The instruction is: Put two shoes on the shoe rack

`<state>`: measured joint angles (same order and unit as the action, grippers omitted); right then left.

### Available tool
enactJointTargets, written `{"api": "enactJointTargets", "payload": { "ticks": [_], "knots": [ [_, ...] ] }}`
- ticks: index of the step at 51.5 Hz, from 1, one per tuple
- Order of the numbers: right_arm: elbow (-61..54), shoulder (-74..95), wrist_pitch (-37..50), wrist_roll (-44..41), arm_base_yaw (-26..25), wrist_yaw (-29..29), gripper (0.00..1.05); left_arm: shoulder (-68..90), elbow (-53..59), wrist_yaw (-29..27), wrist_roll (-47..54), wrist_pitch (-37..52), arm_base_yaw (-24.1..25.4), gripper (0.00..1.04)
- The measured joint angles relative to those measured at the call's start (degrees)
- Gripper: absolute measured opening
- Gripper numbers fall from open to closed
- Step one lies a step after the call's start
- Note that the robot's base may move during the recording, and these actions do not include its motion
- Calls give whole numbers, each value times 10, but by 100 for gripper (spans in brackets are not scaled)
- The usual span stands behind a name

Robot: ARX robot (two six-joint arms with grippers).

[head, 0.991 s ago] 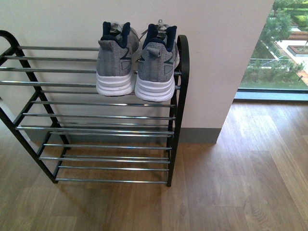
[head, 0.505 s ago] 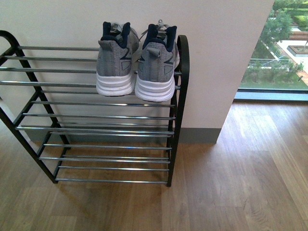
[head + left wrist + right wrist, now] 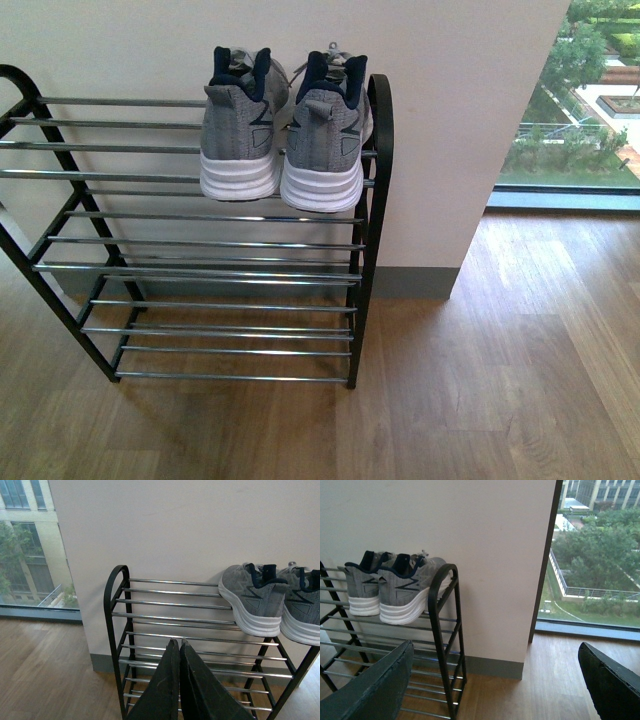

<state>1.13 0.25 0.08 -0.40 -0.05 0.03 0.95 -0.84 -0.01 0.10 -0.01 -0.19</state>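
On top tier of shoe rack (image 3: 380, 140), at its right end: inner sneaker (image 3: 240, 130) & outer sneaker (image 3: 325, 140), side by side, close enough that touching or not can't be told. Both upright, heels twd front cam, toes twd wall (image 3: 470, 100). Grey knit uppers, navy collars, thick white soles resting on chrome rods. Outer sneaker just beside black rounded end hoop, heel sticking out a bit past front rod; inner sneaker set slightly further back.

Rack standing on wood floor (image 3: 500, 380), back against wall; three more rod tiers lower down, straight below top one. Window (image 3: 590, 90) off to right w/ greenery outside.

L gripper (image 3: 179, 642): fingers pressed together, narrow, holding nothing. Seen from L wrist cam in front of rack's middle tiers, nearer its left end hoop, well apart from sneakers.

R gripper (image 3: 495, 647): fingers spread wide, holding nothing. Seen from R wrist cam off rack's right end, sneakers up & away from it, no contact w/ rack or shoes.
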Motion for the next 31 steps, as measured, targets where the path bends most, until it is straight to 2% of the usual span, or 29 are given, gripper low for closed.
{"api": "enactJointTargets", "payload": {
  "ticks": [12, 23, 26, 31],
  "knots": [
    [0, 0, 0, 0, 0, 0, 95, 0, 0, 0, 0, 0, 0, 40],
    [0, 0, 0, 0, 0, 0, 95, 0, 0, 0, 0, 0, 0, 88],
    [0, 0, 0, 0, 0, 0, 95, 0, 0, 0, 0, 0, 0, 96],
    [0, 0, 0, 0, 0, 0, 95, 0, 0, 0, 0, 0, 0, 95]
  ]
}}
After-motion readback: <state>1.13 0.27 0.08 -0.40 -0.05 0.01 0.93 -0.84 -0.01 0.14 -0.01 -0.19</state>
